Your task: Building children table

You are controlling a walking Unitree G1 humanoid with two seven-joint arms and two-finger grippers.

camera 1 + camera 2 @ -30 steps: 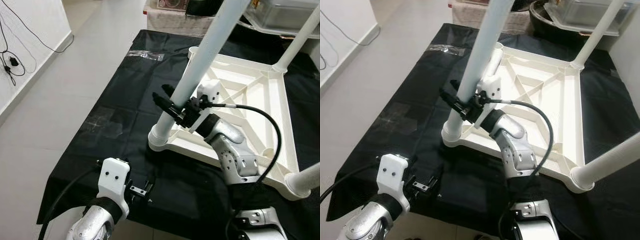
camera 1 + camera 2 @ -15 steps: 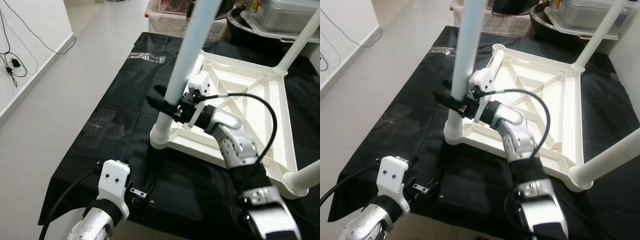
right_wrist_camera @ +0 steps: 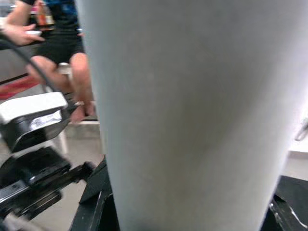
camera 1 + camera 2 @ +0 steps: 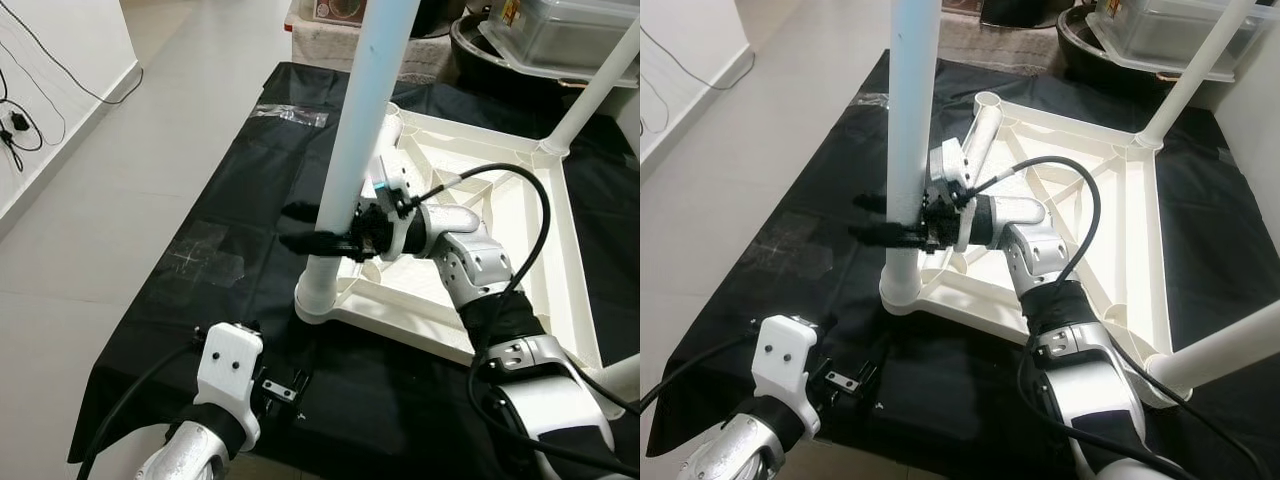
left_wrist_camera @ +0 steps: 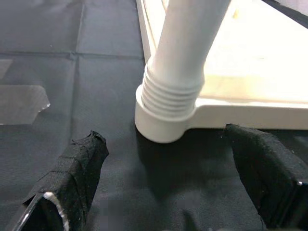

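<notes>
A matte black cloth (image 4: 230, 200) lies creased over a table top above the pale tiled floor (image 4: 120, 170); nearest, the left gripper (image 4: 283, 388) hovers low over its near edge, its tape-wrapped fingers (image 5: 77, 166) spread apart, facing the ribbed socket (image 5: 168, 115); beyond it the white plastic children table (image 4: 545, 200) lies upside down on the cloth, ribbed underside up; the right gripper (image 4: 312, 228) has its fingers pinching the smooth round white leg (image 4: 365, 110) standing upright in the near-left corner socket; farther legs (image 4: 595, 85) rise behind.
</notes>
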